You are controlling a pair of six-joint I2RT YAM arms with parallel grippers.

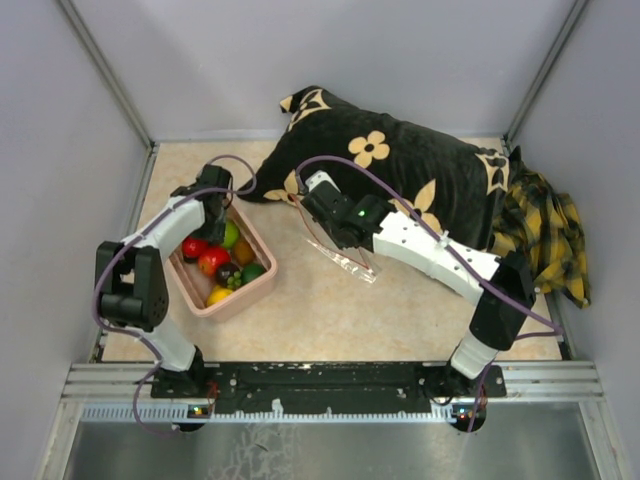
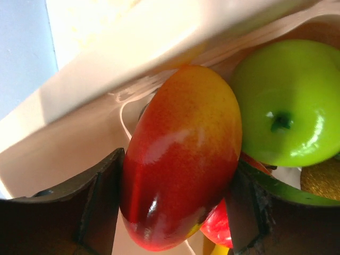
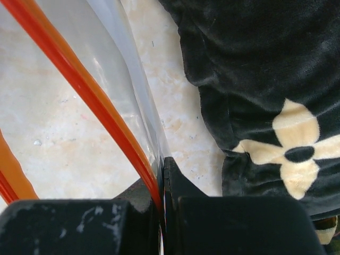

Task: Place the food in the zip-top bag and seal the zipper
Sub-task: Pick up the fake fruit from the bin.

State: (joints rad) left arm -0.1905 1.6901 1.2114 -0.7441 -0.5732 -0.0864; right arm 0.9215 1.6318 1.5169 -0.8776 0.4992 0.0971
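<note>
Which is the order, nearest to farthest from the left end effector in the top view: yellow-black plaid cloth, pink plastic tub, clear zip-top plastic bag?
1. pink plastic tub, left side; the left end effector reaches into it.
2. clear zip-top plastic bag, centre.
3. yellow-black plaid cloth, far right.

The top view looks steeply down from above and behind the arm bases [image 1: 190,380], which sit at the bottom of its frame. It is far enough back to take in the whole table [image 1: 330,310]. The left wrist view sits very close inside the pink tub [image 2: 95,74], facing its wall; a mango [image 2: 180,159] fills the centre and an apple [image 2: 287,101] the upper right. The right wrist view looks closely down at the bag [image 3: 114,79] on the left and the pillow [image 3: 255,69] on the right. The top view shares the tub, bag and pillow with the wrist views.
</note>
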